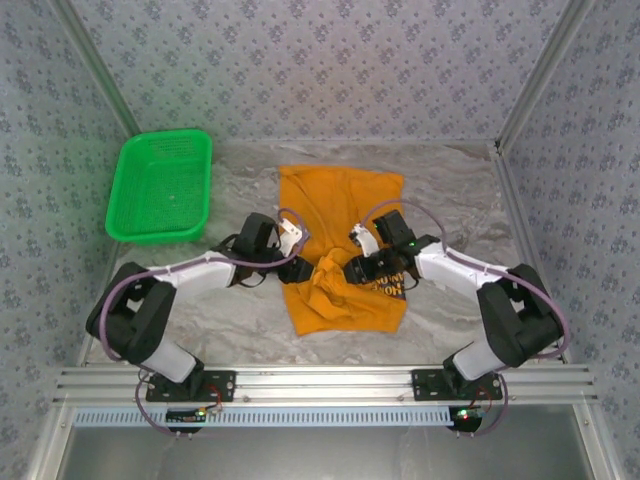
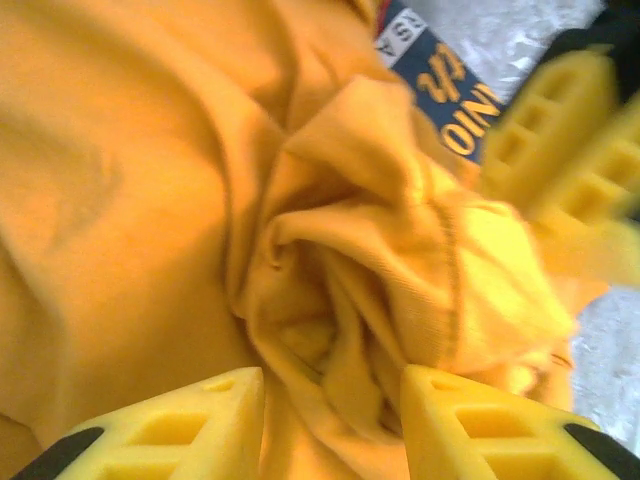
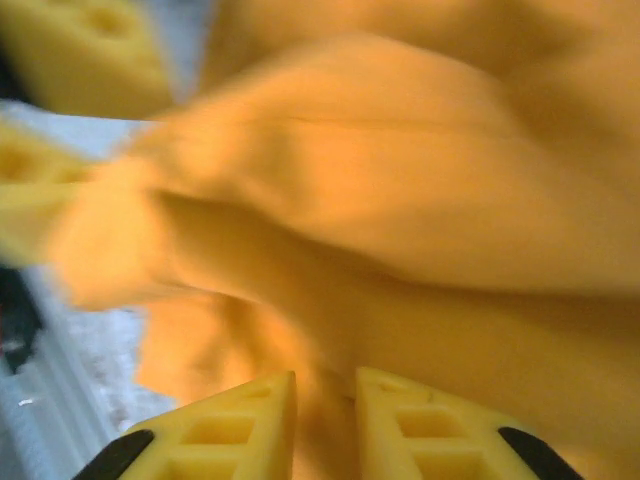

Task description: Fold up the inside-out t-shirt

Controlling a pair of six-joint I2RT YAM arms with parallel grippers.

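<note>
The inside-out t-shirt (image 1: 340, 205) lies orange-yellow in the middle of the table, bunched into a twisted knot (image 1: 330, 278) at its lower half. A dark blue printed graphic (image 1: 392, 286) shows by the right arm. My left gripper (image 1: 303, 268) sits at the knot's left side. In the left wrist view this gripper (image 2: 330, 385) stands open, and a loose ridge of the t-shirt (image 2: 330, 300) runs between its yellow fingers. My right gripper (image 1: 352, 270) meets the knot from the right. Up close, that gripper (image 3: 325, 385) has its jaws part open with a fold of the t-shirt (image 3: 400, 180) beyond them.
A green mesh basket (image 1: 160, 185) stands at the back left of the marble table (image 1: 230, 320). Patterned walls close the back and both sides. The two grippers are close together, and the right one's fingers (image 2: 560, 110) show in the left wrist view.
</note>
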